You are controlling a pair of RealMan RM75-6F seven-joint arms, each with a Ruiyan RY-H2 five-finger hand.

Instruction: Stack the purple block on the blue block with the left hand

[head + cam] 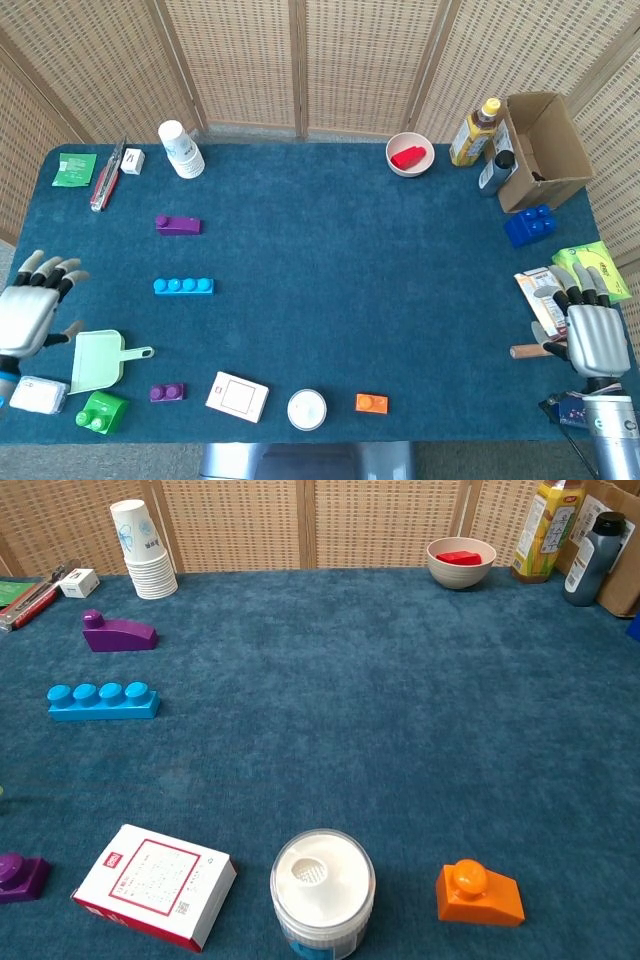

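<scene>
A purple wedge block (177,224) (118,633) lies left of centre on the blue cloth. A long light-blue studded block (183,286) (103,700) sits just in front of it, apart from it. A second, small purple block (166,392) (20,876) lies near the front left. A dark blue block (529,225) stands at the far right. My left hand (30,310) hovers at the table's left edge, fingers spread and empty, well left of the light-blue block. My right hand (595,335) hovers at the right edge, fingers extended, holding nothing. Neither hand shows in the chest view.
Near the left hand lie a pale green dustpan (100,360), a green block (102,411) and a white packet (38,395). Along the front: a card box (237,396), white jar (307,409), orange block (371,403). Paper cups (181,149), a bowl (410,155), bottles and a cardboard box (540,150) line the back.
</scene>
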